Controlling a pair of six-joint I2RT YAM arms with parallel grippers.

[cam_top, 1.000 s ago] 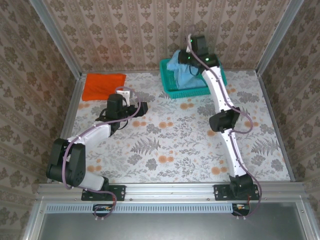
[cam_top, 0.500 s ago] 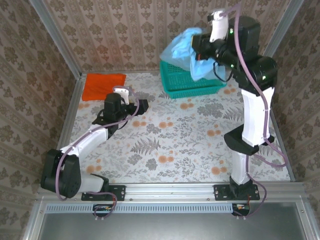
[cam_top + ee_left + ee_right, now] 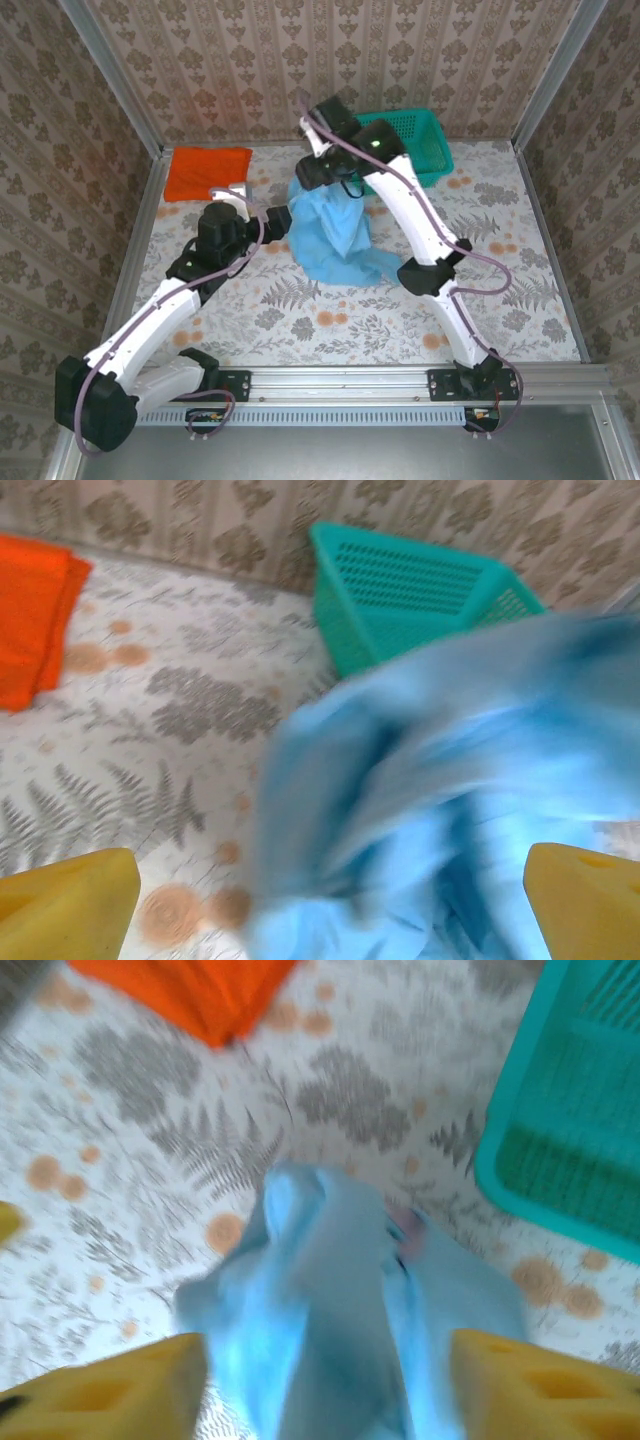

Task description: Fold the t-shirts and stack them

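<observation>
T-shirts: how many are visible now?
2. The light blue t-shirt is being let go by my right gripper over mid-table, near the teal basket; the orange t-shirt lies folded at the far left corner of the table. The basket's inside is partly hidden, so another may lie there.

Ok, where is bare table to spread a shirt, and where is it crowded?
Free: the table strip between the bunched light blue shirt and the near edge, and the right side by the wall. Crowded: the middle, around that shirt; orange shirt at back left, teal basket at back right.
</observation>
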